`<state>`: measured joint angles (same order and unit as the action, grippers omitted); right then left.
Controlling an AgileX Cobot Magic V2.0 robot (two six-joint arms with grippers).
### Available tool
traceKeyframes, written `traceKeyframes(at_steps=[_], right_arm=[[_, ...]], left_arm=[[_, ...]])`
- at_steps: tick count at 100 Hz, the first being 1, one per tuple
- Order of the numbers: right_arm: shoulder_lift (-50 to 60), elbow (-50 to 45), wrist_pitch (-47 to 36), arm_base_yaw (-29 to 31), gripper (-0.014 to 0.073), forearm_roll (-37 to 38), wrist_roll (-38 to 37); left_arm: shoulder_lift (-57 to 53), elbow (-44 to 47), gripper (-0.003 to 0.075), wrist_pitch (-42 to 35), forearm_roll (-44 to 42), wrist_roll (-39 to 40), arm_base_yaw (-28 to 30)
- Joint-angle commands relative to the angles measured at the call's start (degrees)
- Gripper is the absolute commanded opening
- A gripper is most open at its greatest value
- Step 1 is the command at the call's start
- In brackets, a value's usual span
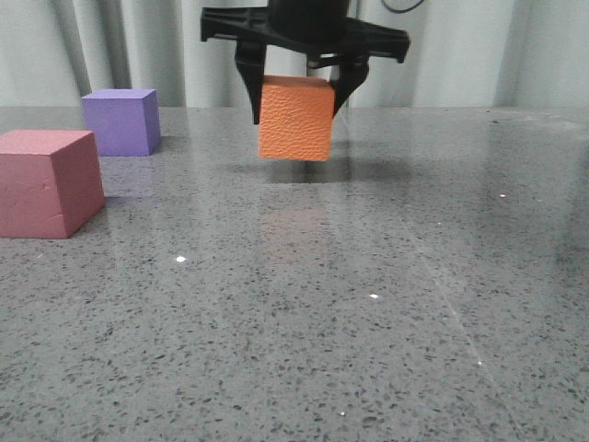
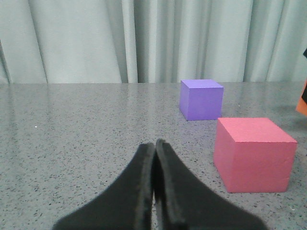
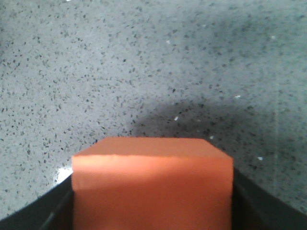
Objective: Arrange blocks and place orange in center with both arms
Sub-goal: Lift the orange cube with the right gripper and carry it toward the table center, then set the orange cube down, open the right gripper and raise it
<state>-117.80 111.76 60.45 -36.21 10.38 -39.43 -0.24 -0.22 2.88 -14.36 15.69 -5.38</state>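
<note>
Orange cube (image 1: 295,119) hangs above the worktop (image 1: 368,304), pinched in the right claw (image 1: 296,97). Bare speckled surface spreads beneath. Purple cube (image 1: 121,121) and pink cube (image 1: 48,182) sit at nine o'clock, apart. Left claw (image 2: 154,148) is pressed closed, holding nothing.

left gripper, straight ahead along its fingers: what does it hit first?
Probably nothing before the curtain. The left gripper is shut and points across bare table. The purple cube and pink cube both sit off to one side of that line, though depth is hard to judge.
</note>
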Motion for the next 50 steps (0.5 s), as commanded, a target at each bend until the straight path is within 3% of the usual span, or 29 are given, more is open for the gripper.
traceKeyframes(at_steps=[1, 35, 42, 50], right_arm=[[1.6, 3.4, 0.6, -0.2, 0.0047, 2.1, -0.3], [-0.4, 3.9, 2.2, -0.3, 0.0055, 2.0, -0.7], [-0.4, 3.9, 2.2, -0.3, 0.0106, 1.6, -0.7], [-0.4, 3.9, 2.2, -0.3, 0.0223, 1.2, -0.7]], left_arm=[[-1.8, 3.0, -0.0019, -4.3, 0.3, 0.6, 0.2], [-1.8, 3.0, -0.0019, -4.3, 0.3, 0.6, 0.2], [-1.8, 3.0, -0.0019, -4.3, 0.3, 0.6, 0.2], [-1.8, 3.0, -0.0019, -4.3, 0.3, 0.6, 0.2]])
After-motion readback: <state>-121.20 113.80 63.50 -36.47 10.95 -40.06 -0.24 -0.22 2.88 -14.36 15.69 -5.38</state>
